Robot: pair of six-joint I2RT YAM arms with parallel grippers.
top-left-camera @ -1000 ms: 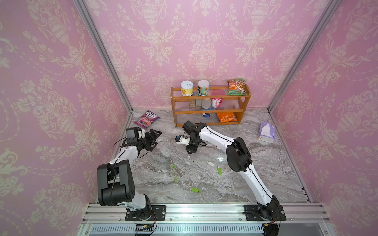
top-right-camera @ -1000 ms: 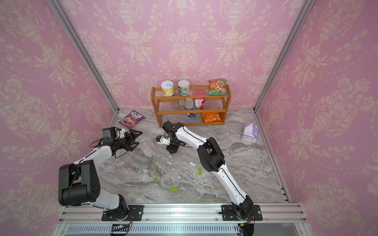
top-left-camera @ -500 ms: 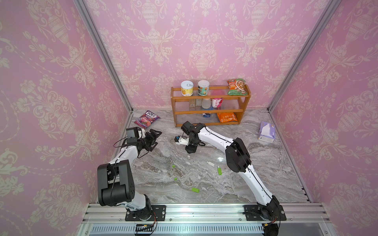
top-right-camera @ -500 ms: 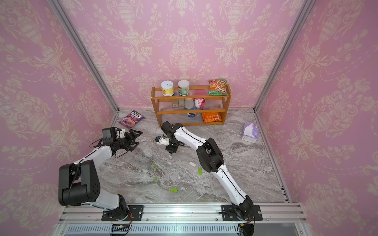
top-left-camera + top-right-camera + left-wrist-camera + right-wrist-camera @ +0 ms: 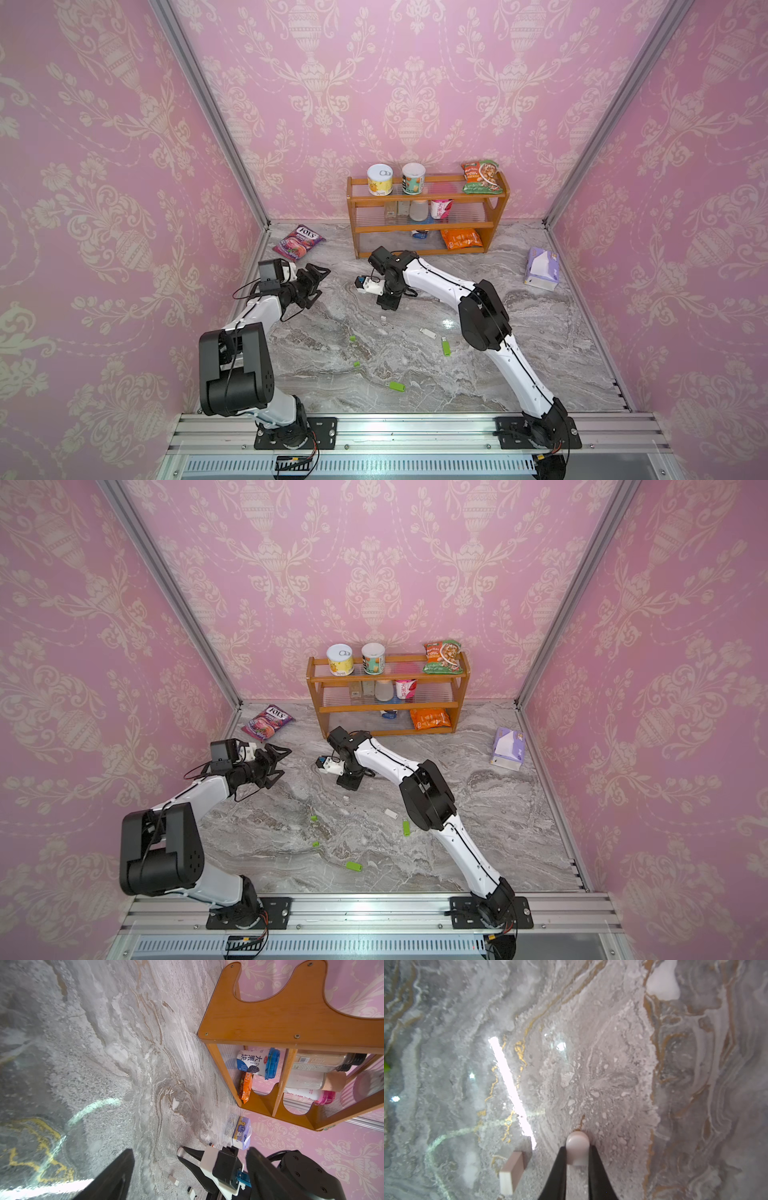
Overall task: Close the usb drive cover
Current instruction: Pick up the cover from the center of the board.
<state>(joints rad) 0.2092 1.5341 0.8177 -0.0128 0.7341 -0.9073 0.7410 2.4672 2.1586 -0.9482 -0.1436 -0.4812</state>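
My right gripper (image 5: 577,1152) points down at the marble table (image 5: 415,374) and is shut on a small white cover (image 5: 577,1147) with a rounded end, right at the table surface. In the left wrist view the white cover (image 5: 181,1151) shows at the tips of the black right fingers (image 5: 193,1165). A white rectangular piece (image 5: 511,1172) lies beside it, seen in a top view as the white piece (image 5: 383,318). A white usb drive (image 5: 428,333) lies nearer the front. My left gripper (image 5: 318,280) hovers open and empty to the left of my right gripper (image 5: 388,303).
Green usb drives (image 5: 446,346) (image 5: 397,386) and small green caps (image 5: 352,338) (image 5: 356,363) are scattered on the table. A wooden shelf (image 5: 428,227) with cans and snacks stands at the back, with a candy bag (image 5: 298,241) at its left. A purple tissue pack (image 5: 541,268) lies at the right.
My right gripper's jaws have closed on the small white cover, and the arm has barely moved. The left arm has moved slightly.
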